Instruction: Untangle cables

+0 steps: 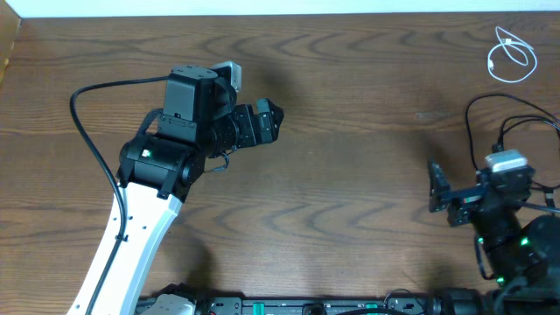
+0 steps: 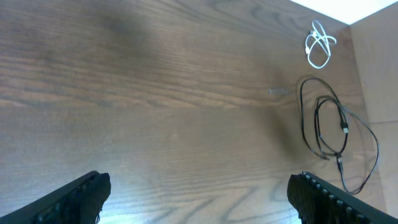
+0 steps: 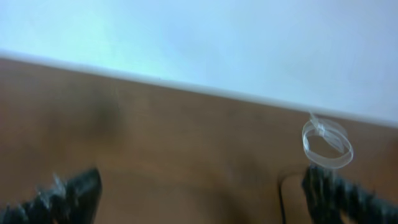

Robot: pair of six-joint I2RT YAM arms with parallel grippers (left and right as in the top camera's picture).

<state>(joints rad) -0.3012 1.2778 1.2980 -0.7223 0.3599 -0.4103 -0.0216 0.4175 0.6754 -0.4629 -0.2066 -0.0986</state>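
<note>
Left fingers point(image 2: 81, 196) apart, cables point(image 2: 344, 127) beyond

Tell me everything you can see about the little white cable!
The white cable is a thin, smooth-looking cord, curled into a small loose bundle of overlapping loops with little plug ends sticking out. It lies flat on the brown wooden table, in the far right corner near the pale edge. Only the table touches it; the black cables lie apart, nearer the robot.

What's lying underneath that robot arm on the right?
Thin black cables loop out from beneath the right arm onto the table. The arm covers their lower part from above, so how they cross there is hidden.
</note>
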